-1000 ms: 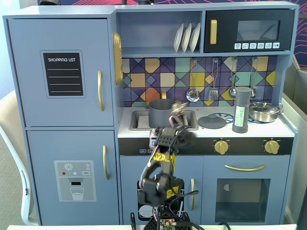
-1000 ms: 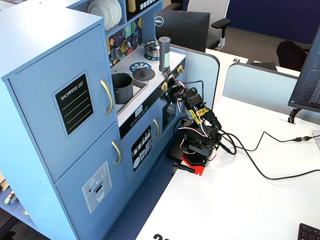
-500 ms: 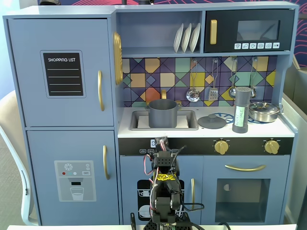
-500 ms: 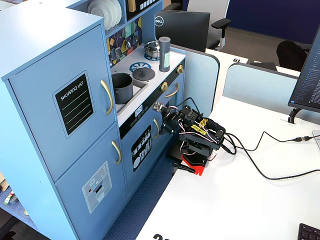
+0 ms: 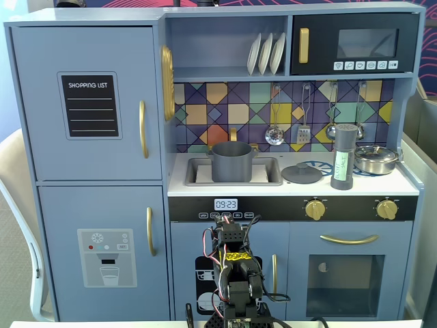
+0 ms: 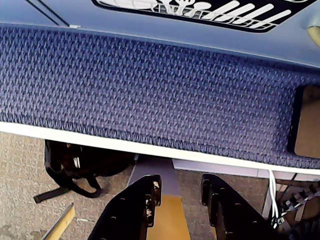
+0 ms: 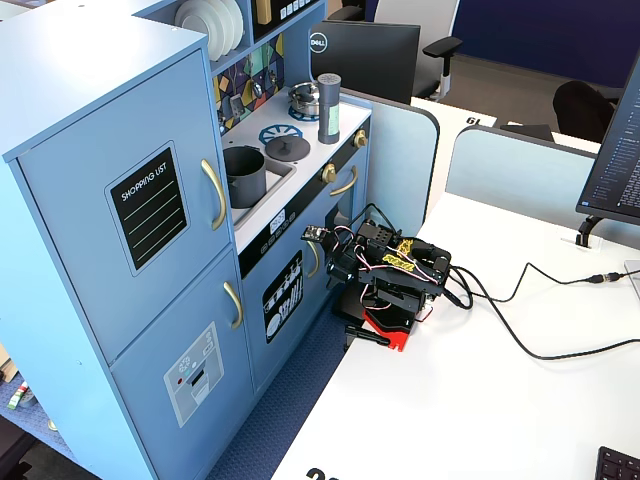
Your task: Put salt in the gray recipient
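The salt (image 5: 343, 157) stands upright on the right side of the toy kitchen counter, next to the stove rings; a fixed view from the side also shows the salt (image 7: 329, 108). The gray recipient (image 5: 232, 161) sits in the sink, well left of the salt, and appears in the side view as the gray recipient (image 7: 244, 175). My arm (image 5: 232, 270) is folded low in front of the lower cabinet doors, far below the counter. In the wrist view my gripper (image 6: 180, 192) points down past the desk edge, open, with nothing between its fingers.
A flat gray lid (image 5: 301, 173) lies between the sink and the salt. A shiny steel pan (image 5: 376, 159) sits at the counter's far right. Blue mat (image 6: 150, 90) lies under the kitchen front. A black bag (image 6: 75, 162) lies on the floor below.
My arm has dropped from counter height near the pot and folded down in front of the lower cabinet. Salt, pot and lid have not moved.
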Controlling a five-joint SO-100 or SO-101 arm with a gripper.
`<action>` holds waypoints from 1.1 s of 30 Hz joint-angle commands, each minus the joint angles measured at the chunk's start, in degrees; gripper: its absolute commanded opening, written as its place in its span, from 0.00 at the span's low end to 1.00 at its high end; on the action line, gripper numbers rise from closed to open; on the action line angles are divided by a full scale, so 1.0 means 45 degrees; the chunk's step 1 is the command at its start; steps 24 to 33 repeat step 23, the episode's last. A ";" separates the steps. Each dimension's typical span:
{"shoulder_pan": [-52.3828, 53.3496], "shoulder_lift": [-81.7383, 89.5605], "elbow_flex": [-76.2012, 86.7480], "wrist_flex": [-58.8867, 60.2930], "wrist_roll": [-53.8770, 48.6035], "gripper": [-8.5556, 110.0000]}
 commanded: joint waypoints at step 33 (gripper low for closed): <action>-0.0078 0.0078 -0.0020 0.0059 0.0215 0.13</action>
